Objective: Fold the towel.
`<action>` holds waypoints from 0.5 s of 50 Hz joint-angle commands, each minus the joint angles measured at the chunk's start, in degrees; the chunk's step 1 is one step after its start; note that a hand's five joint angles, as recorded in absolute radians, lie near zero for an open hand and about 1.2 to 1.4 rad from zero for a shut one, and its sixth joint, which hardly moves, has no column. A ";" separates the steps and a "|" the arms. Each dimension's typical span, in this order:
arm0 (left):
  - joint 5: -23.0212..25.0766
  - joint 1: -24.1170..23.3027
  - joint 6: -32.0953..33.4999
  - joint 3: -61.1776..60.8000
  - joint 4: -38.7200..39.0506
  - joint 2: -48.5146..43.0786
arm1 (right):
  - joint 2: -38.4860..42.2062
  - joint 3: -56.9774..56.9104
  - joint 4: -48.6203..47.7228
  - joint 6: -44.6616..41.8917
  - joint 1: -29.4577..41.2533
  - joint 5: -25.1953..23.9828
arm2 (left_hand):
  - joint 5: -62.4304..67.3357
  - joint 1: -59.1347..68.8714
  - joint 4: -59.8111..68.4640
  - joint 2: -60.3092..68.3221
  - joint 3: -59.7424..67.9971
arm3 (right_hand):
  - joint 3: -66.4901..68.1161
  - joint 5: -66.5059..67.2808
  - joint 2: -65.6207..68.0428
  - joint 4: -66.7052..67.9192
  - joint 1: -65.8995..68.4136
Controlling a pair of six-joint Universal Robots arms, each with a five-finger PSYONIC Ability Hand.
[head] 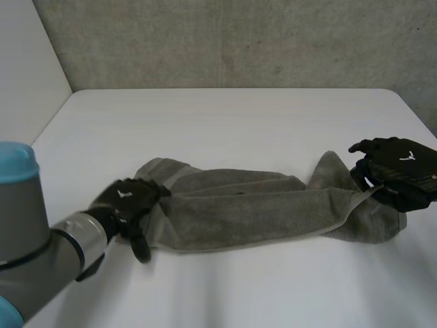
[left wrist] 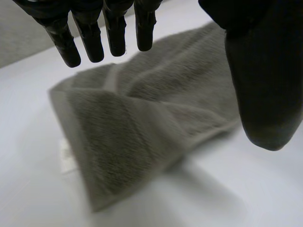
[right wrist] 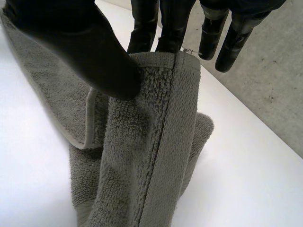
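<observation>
1x grey terry-cloth towel (head: 239,212). 2x black robot hands: left hand (head: 130,201) at its left end, right hand (head: 399,171) at its right end. 1x grey arm w/ light-blue cap (head: 27,225), near left. 1x white rectangular table (head: 225,116). 1x small white label (left wrist: 66,158) on towel. 1x grey concrete wall (head: 239,41), far.

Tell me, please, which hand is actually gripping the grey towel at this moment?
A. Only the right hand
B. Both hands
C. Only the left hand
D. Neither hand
A: the right hand pinches the towel by its hemmed edge between thumb and fingers. The left hand hangs over the other end with straight fingers held apart from the thumb, closed on nothing.
</observation>
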 commanded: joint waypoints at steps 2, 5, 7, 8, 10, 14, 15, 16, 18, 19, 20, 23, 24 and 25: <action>-0.17 -1.33 0.10 -3.08 4.19 -0.28 | 0.39 0.06 -0.39 -0.04 0.10 -0.08 | -2.47 -5.84 -2.88 -3.10 -2.46 | -0.38 3.90 4.68 -3.42 5.18; -0.43 -1.41 0.27 -2.90 5.77 -1.94 | 0.57 0.23 -0.83 -0.04 0.02 0.01 | -1.47 -4.84 -2.88 -2.10 -2.46 | -0.38 3.90 4.68 -3.42 5.18; -0.52 -1.50 0.27 -2.55 6.13 -3.53 | 0.74 0.41 -0.92 -0.04 0.02 0.01 | 0.05 -3.31 -2.88 -0.58 -2.46 | -0.38 3.90 4.68 -3.42 5.18; -0.61 -1.50 0.45 -2.03 6.21 -5.18 | 0.83 0.58 -1.00 -0.04 0.02 0.01 | 1.22 -2.15 -2.88 0.58 -2.46 | -0.38 3.90 4.68 -3.42 5.18; -0.61 -1.50 0.71 -1.41 6.30 -6.78 | 0.83 0.76 -1.01 -0.04 0.02 0.01 | 2.91 -0.45 -2.88 2.28 -2.46 | -0.38 3.90 4.68 -3.42 5.18; -0.79 -1.59 1.15 0.35 6.30 -10.55 | 0.92 1.03 -1.36 -0.04 0.02 -0.08 | 6.44 3.07 -2.88 5.80 -2.46 | -0.38 3.90 4.68 -3.42 5.18; -0.79 -1.59 1.15 0.35 6.30 -10.56 | 0.92 1.03 -1.36 -0.04 -0.07 -0.08 | 6.44 3.08 -2.88 5.81 -2.46 | -0.38 3.90 4.68 -3.42 5.18; -1.13 -1.59 1.33 0.87 6.39 -11.34 | 1.01 1.03 -1.44 -0.13 -0.16 -0.08 | 6.61 3.24 -2.88 5.98 -2.46 | -0.38 3.90 4.68 -3.42 5.18; -1.75 -1.59 1.50 1.32 6.56 -11.97 | 1.10 1.03 -1.45 -0.13 -0.16 -0.08 | 6.78 3.41 -2.88 6.15 -2.46 | -0.38 3.90 4.68 -3.42 5.18; -2.62 -1.59 1.77 1.75 6.83 -12.32 | 1.18 1.03 -1.45 -0.13 -0.07 -0.08 | 6.78 3.41 -2.88 6.15 -2.46 | -0.38 3.90 4.68 -3.42 5.18; -3.59 -1.59 1.94 2.28 7.09 -12.67 | 1.18 1.03 -1.45 -0.13 -0.07 -0.08 | 6.78 3.41 -2.88 6.15 -2.46 | -0.38 3.90 4.68 -3.42 5.18; -5.00 -1.59 2.38 3.51 7.70 -12.76 | 1.45 1.11 -1.53 -0.13 -0.07 -0.08 | 6.78 3.41 -2.88 6.15 -2.46 | -0.38 3.90 4.68 -3.42 5.18; -5.00 -1.59 2.38 3.52 7.71 -12.76 | 1.71 1.11 -1.53 -0.13 -0.07 -0.08 | 6.78 3.41 -2.88 6.15 -2.46 | -0.38 3.90 4.68 -3.42 5.18; -5.27 -1.59 2.64 4.04 8.06 -12.85 | 1.80 1.11 -1.53 -0.13 -0.07 -0.08 | 6.78 3.41 -2.88 6.15 -2.46 | -0.38 3.90 4.68 -3.42 5.18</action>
